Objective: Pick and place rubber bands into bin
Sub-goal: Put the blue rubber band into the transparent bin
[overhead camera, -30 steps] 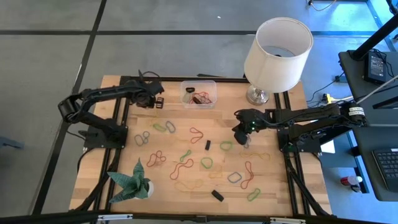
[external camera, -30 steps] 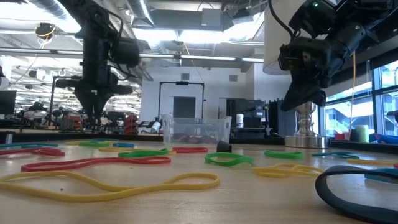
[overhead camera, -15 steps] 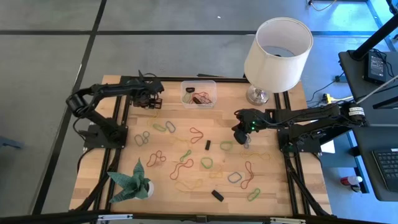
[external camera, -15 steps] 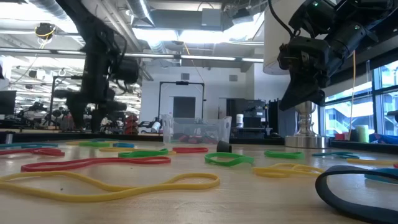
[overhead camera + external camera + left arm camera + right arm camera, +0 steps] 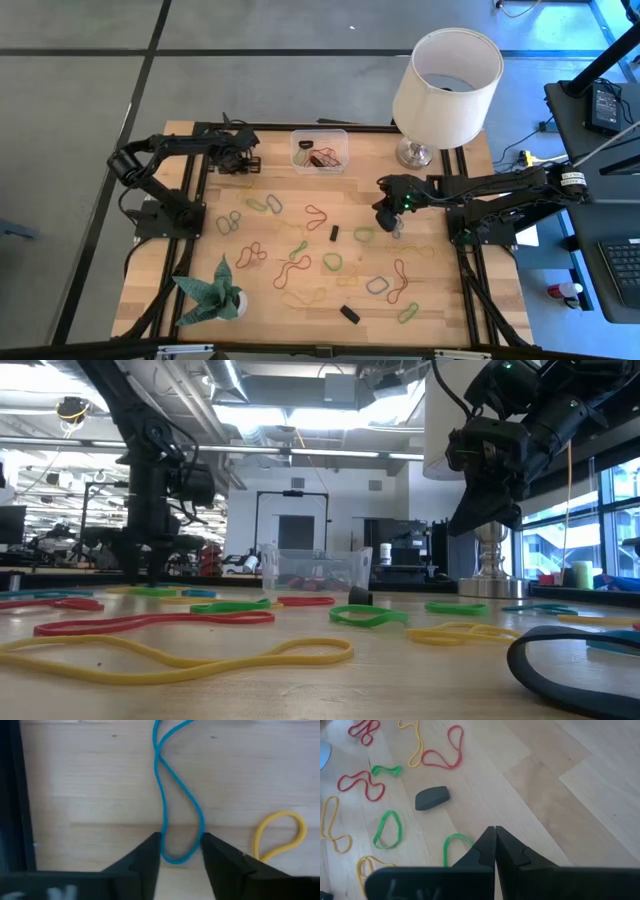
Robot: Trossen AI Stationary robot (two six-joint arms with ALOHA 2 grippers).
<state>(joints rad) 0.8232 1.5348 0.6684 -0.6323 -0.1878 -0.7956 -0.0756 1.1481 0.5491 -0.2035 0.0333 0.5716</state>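
Fingers of my left gripper [image 5: 181, 852] stand apart, one on each side of the end loop of a blue band [image 5: 176, 807] lying on the bench [image 5: 90, 785]; a yellow band [image 5: 280, 835] lies just beside it. I cannot tell whether the tips touch the blue loop. From above, this gripper [image 5: 243, 160] sits at the far left part of the bench [image 5: 440, 290], left of the bin [image 5: 320, 150], and in the low view it [image 5: 150, 565] hangs down close to the surface.

On the right gripper [image 5: 495, 845] the fingers are pressed together with nothing between them, hovering above the wood next to a green band [image 5: 454, 847]. A black block [image 5: 432, 798] and a red band [image 5: 442, 752] lie farther on. From above, that gripper [image 5: 388, 218] hangs over the right middle of the bench; in the low view it [image 5: 485, 510] is well above the surface.

Most bands [image 5: 300, 270] lie scattered across the middle and near part of the bench in red, green, yellow and blue. The bin stands at the far edge with some bands [image 5: 322, 157] inside. A white lamp [image 5: 445, 85] stands to its right, and a green folded-paper plant [image 5: 212, 290] sits at the near left corner.
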